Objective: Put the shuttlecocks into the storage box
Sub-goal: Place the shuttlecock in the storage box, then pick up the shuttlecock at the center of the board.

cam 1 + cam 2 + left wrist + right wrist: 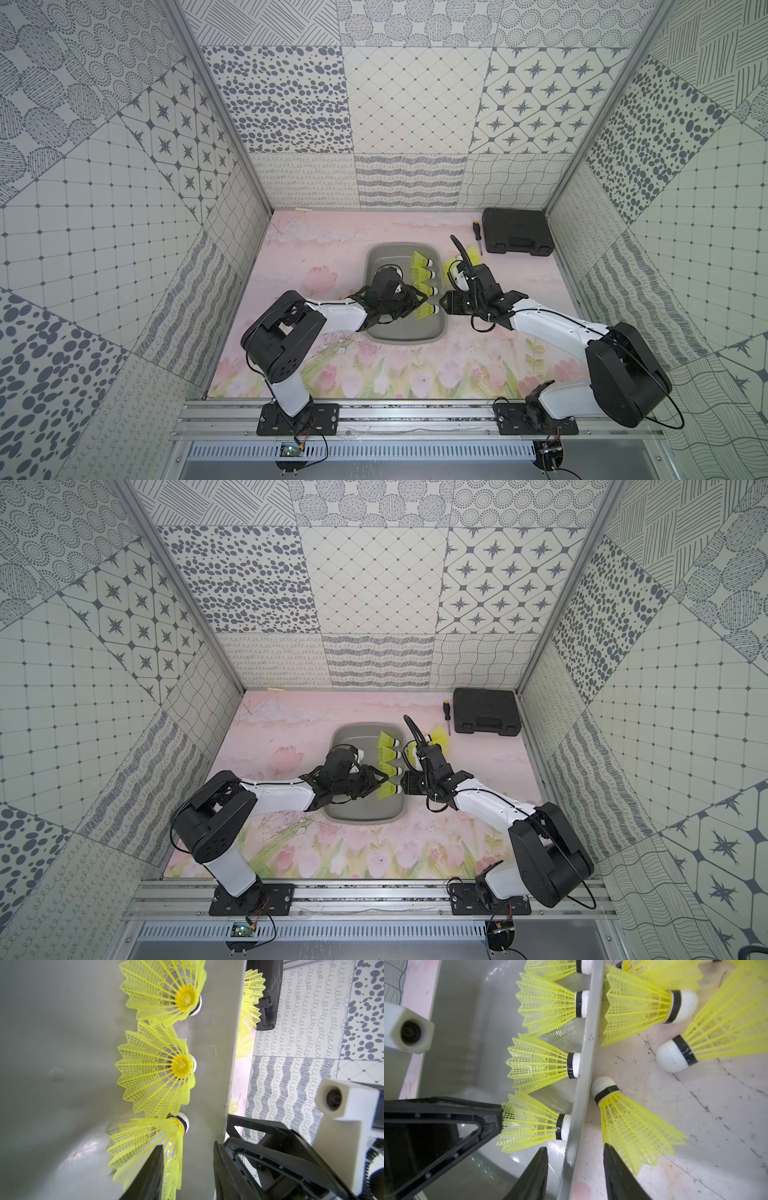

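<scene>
The grey storage box lies mid-table on the pink mat. Several yellow-green shuttlecocks lie in a row inside it, white tips against its right wall. My left gripper is open inside the box. The skirt of the nearest shuttlecock rests beside one finger, ungripped. In both top views my left gripper and right gripper face each other across that wall. My right gripper is open astride the wall. Its outer finger is beside a shuttlecock on the mat. Several more shuttlecocks lie outside.
A black hard case sits at the back right with a screwdriver beside it. Patterned enclosure walls close in the back and both sides. Both arm bases stand at the front rail.
</scene>
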Motion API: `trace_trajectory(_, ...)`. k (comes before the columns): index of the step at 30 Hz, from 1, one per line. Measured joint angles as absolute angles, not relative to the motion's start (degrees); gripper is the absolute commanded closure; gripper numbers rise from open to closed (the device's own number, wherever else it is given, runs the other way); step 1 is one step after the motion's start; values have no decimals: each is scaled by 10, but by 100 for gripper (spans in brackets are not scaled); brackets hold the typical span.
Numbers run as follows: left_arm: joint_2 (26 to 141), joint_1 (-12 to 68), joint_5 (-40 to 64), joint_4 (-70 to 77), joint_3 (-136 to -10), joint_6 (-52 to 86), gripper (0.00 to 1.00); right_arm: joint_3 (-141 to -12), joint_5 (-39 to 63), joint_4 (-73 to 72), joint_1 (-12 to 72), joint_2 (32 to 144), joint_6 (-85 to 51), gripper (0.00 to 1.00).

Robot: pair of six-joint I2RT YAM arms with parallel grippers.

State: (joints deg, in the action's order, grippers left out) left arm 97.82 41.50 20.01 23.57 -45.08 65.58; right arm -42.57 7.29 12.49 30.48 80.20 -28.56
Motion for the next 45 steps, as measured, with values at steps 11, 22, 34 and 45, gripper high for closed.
trace_trajectory(11,917,415,177,190,-448,617,53,-406,59,122,301,766,-295,53)
trace_trajectory(22,800,399,117,74,-450,530,50,-401,66,112,299,728,-299,75)
trace_trajectory(34,686,360,52,-44,-447,455,50,-403,65,107,291,800,-329,84)
trace_trajectory(45,675,350,37,-85,-440,431,49,-404,30,132,276,823,-352,75)
